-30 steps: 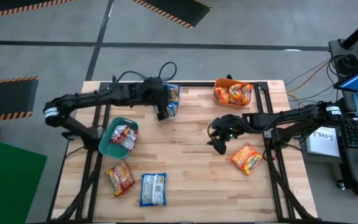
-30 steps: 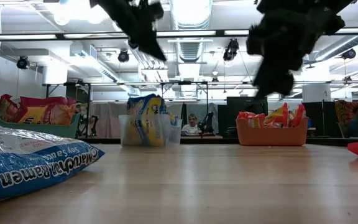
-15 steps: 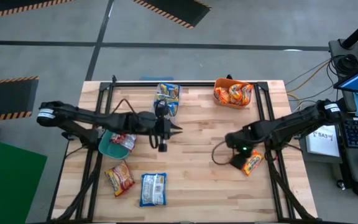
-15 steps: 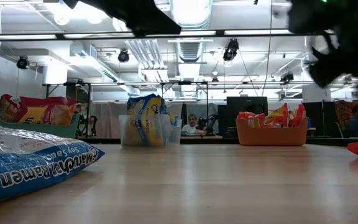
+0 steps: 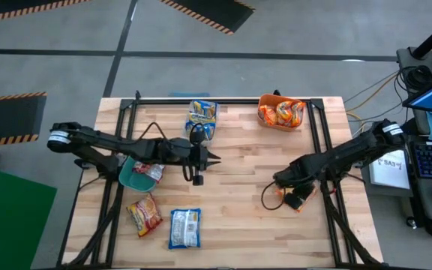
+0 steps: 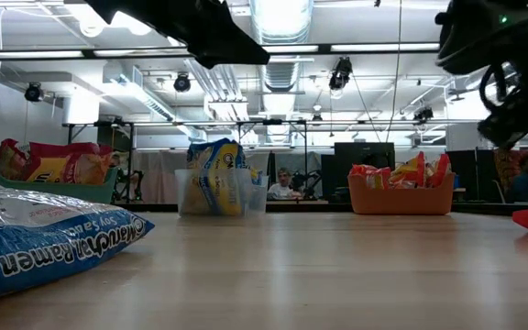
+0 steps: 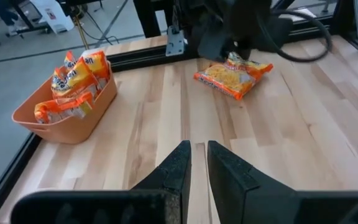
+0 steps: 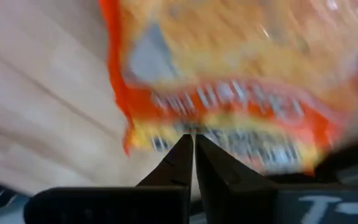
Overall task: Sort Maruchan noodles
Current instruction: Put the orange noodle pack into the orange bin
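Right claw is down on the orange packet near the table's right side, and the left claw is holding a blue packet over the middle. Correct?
Not quite. The right claw is at the orange packet, but the left claw holds nothing: the left wrist view shows its fingers nearly together, only bare table visible between them.

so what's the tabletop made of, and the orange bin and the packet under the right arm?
Tabletop: looks like light wood in glued strips, satin finish; grain and seams show.
Orange bin: probably moulded plastic, matte, with smooth walls and a rounded rim.
Orange packet: thin printed plastic film, glossy and crinkled at its sealed ends.
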### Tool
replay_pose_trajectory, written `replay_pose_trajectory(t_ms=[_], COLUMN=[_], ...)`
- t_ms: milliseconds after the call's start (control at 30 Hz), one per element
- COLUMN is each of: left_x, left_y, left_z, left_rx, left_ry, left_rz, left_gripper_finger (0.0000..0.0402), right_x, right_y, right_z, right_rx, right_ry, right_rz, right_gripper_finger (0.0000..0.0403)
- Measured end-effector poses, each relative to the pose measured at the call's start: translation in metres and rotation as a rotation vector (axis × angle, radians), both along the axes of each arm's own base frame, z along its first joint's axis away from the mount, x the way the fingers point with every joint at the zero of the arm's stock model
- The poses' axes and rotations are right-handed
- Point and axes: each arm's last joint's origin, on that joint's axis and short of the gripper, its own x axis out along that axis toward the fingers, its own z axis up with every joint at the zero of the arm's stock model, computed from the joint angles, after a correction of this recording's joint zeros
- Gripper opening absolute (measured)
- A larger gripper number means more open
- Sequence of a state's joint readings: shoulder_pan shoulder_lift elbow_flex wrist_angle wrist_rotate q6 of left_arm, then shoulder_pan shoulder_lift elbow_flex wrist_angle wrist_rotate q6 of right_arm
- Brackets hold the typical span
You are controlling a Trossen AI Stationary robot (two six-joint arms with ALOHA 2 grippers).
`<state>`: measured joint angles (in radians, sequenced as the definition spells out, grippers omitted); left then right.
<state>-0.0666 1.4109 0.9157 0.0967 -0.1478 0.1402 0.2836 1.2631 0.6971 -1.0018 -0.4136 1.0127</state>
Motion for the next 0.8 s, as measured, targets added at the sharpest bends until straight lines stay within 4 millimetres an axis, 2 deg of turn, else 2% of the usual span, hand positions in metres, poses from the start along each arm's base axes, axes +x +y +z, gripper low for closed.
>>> replay_pose_trajectory(t_ms=[100, 167, 267, 367, 533, 800], left_x=[0.0, 0.0, 0.001, 0.001, 0.004, 0.032], left_y=[0.0, 0.0, 0.0, 0.0, -0.002, -0.009], left_z=[0.0, 0.0, 0.003, 0.003, -0.004, -0.043], left_rx=[-0.001, -0.003, -0.012, -0.034, -0.084, -0.13], left_ry=[-0.003, -0.005, -0.032, -0.039, -0.017, 0.012], left_rz=[0.001, 0.001, 0.004, 0.012, 0.012, -0.052], left_gripper_finger=[0.0036, 0.0036, 0.0036, 0.0036, 0.0036, 0.0036], right_x=[0.013, 0.028, 0.054, 0.063, 0.059, 0.036], right_y=[0.001, 0.001, 0.002, 0.004, 0.0, -0.004], right_z=[-0.011, -0.013, -0.001, 0.013, 0.025, 0.019], right_rx=[-0.048, -0.135, -0.247, -0.248, -0.257, -0.268], right_ry=[-0.081, -0.211, -0.456, -0.591, -0.648, -0.545], right_rz=[0.064, 0.086, 0.134, 0.209, 0.222, 0.236], right_gripper_finger=[0.0009, 0.0009, 0.0009, 0.0009, 0.0009, 0.0009])
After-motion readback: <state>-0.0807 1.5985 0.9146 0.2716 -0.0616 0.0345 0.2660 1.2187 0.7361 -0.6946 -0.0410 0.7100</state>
